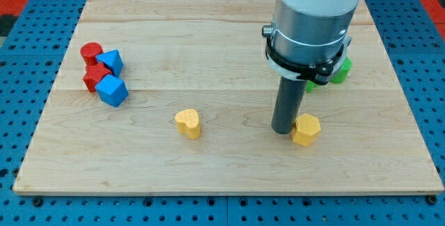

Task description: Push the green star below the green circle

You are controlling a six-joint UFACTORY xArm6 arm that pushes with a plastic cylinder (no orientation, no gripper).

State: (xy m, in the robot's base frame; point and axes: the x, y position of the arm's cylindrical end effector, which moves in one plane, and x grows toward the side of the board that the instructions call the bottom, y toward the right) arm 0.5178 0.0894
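Note:
My tip rests on the wooden board, touching the left side of a yellow hexagon block. Green blocks sit at the view's right, just above and behind the rod, mostly hidden by the arm's grey body. I cannot tell the green star from the green circle there. The tip is below the green blocks by about a block's length.
A yellow heart block lies left of the tip. At the view's left sit a red cylinder, a red star, a blue block and a second blue block, clustered together.

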